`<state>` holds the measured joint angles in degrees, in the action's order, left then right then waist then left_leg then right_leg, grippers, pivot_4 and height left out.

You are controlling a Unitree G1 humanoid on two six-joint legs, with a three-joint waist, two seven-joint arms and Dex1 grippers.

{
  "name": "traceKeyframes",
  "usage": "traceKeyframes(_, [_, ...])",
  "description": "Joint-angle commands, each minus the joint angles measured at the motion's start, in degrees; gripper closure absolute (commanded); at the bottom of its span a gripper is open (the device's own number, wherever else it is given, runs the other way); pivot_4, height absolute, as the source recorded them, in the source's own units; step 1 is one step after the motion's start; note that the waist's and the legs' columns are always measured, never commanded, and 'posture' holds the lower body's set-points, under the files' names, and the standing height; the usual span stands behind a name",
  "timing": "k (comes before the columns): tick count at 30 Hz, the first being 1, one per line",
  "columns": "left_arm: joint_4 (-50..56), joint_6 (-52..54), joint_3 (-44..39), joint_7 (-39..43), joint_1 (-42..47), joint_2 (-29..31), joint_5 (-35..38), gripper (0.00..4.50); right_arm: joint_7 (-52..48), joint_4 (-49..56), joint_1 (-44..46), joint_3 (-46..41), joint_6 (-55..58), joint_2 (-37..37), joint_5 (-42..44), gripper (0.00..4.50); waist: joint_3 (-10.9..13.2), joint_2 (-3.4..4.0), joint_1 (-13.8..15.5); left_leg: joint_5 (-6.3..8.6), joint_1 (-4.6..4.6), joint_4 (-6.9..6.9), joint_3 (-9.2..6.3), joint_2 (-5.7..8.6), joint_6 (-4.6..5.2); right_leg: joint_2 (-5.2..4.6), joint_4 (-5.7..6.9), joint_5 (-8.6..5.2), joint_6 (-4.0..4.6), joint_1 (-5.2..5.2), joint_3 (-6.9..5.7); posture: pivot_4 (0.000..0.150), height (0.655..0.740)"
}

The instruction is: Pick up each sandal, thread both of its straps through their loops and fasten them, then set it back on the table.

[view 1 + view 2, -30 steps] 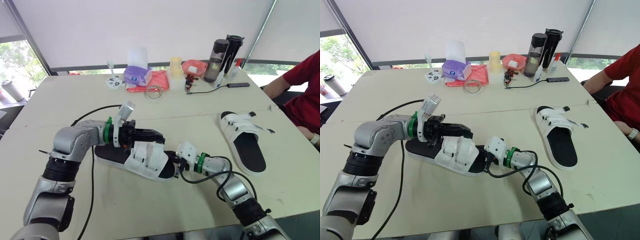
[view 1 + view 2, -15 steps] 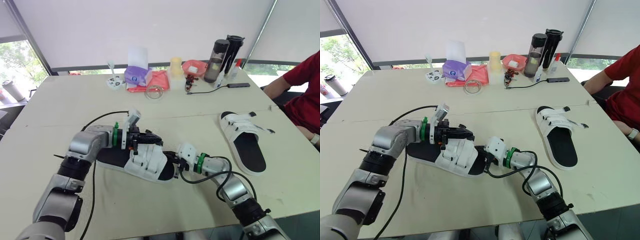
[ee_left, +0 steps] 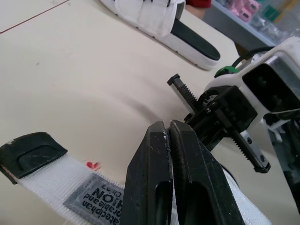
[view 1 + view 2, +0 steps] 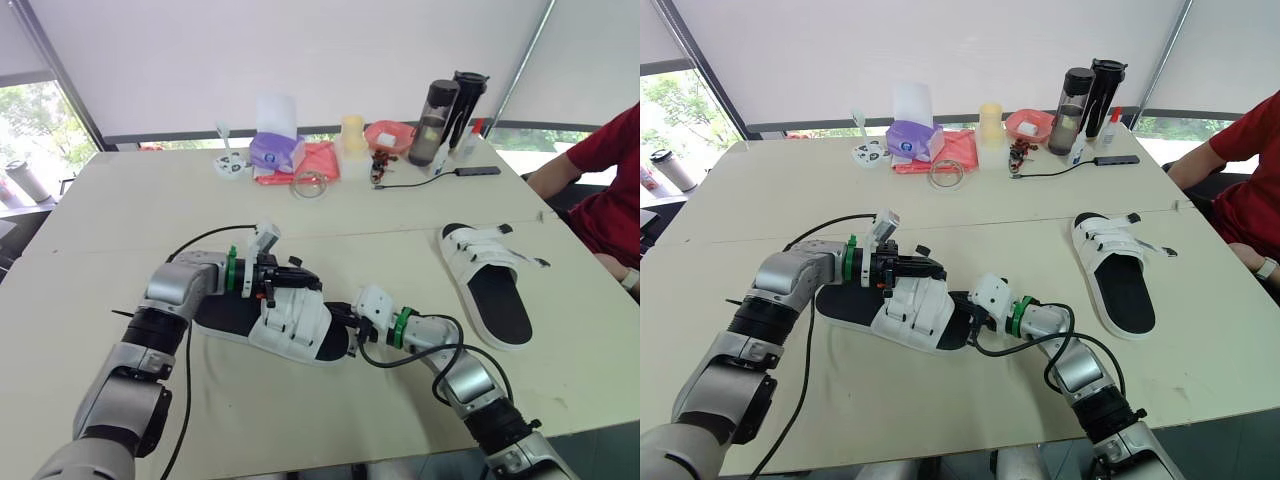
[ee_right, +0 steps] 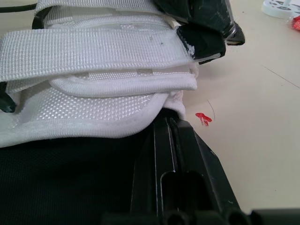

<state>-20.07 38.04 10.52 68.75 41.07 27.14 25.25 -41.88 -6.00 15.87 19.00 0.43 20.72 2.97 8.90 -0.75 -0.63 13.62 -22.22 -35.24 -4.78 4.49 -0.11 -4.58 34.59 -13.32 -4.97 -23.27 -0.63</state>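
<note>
Left end effector (image 4: 297, 284) fingers pressed together over the near sandal's (image 4: 292, 325) strap (image 3: 47, 180), right end effector (image 4: 347, 322) shut too, nosed into its toe end.

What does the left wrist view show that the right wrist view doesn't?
Left wrist view: the left gripper, shut, over a white strap with a black end tab and printed label, and the second sandal farther off. Right wrist view: the right gripper, shut, on the black footbed beneath the near sandal's white upper. Both: the tan table and the other arm's gripper.
</note>
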Motion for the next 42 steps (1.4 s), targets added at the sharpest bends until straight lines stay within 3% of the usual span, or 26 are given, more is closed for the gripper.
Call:
traceKeyframes(1, [-0.26,-1.56,0.59,-0.2,-0.27,0.43,-2.49,3.86,0.7,-5.98,-2.24,1.23,3.23,0.57,-3.12,4.5,0.0,0.0,-0.01,0.0,0.01,0.0,0.0,0.0,0.0,0.0,0.0,0.0,0.0,0.0,0.0,0.15,0.74])
traceKeyframes(9, [-0.67,-5.06,-0.61,-0.81,-0.3,-0.04,-4.71,0.05,0.62,-6.18,-2.07,1.23,3.1,0.58,-3.16,4.5,0.0,0.0,-0.06,-0.02,0.01,0.0,0.0,0.0,0.03,0.0,0.03,0.0,0.0,-0.01,0.0,0.15,0.74])
traceKeyframes(11, [-0.4,-5.94,-2.14,-1.63,0.22,-0.17,-4.36,0.05,0.58,-6.4,-1.98,1.32,3.0,0.48,-3.18,4.5,0.0,0.0,-0.05,-0.01,0.01,0.0,0.0,0.0,0.02,0.0,0.03,0.0,0.0,-0.01,0.0,0.15,0.74])
traceKeyframes(15, [5.23,3.88,-10.04,-2.91,3.55,-0.18,5.05,0.05,0.57,-7.02,-1.59,1.54,2.72,0.18,-3.25,4.5,0.09,-0.15,-0.13,-0.02,-0.01,0.0,0.0,0.0,0.04,0.0,0.07,0.0,-0.01,-0.06,0.0,0.15,0.74])
traceKeyframes(22, [13.56,19.84,-21.0,-7.59,-0.13,6.09,16.0,0.05,0.42,-7.89,-0.93,1.33,1.57,0.18,-3.13,4.5,0.11,-0.12,-0.6,-0.02,0.15,0.02,0.01,0.0,0.03,0.0,0.32,-0.01,-0.02,-0.08,-0.01,0.15,0.74])
traceKeyframes(32, [22.92,19.15,-21.72,-5.49,-16.46,15.84,17.11,0.05,0.62,-5.25,0.62,-1.3,-0.74,0.8,-1.88,4.5,0.31,-0.34,-0.05,0.06,0.1,0.0,-0.01,-0.01,-0.14,-0.06,0.39,-0.08,0.1,-0.07,0.04,0.15,0.74])
traceKeyframes(40, [23.61,17.27,-17.04,-3.76,-18.85,16.49,15.8,0.05,0.64,7.96,0.24,-5.42,3.07,3.42,0.82,4.5,0.87,-0.03,0.34,-0.01,-0.34,0.01,0.01,0.0,-0.15,-0.09,0.42,0.03,0.27,-0.54,0.03,0.15,0.74])
traceKeyframes(42, [22.72,16.79,-15.99,-2.92,-18.88,16.88,15.31,0.05,0.82,12.7,-0.75,-6.67,5.52,4.56,1.38,4.5,0.88,-0.04,0.3,-0.13,-0.94,0.01,0.04,0.02,-0.13,-0.08,0.48,0.09,0.27,-1.19,0.03,0.15,0.74])
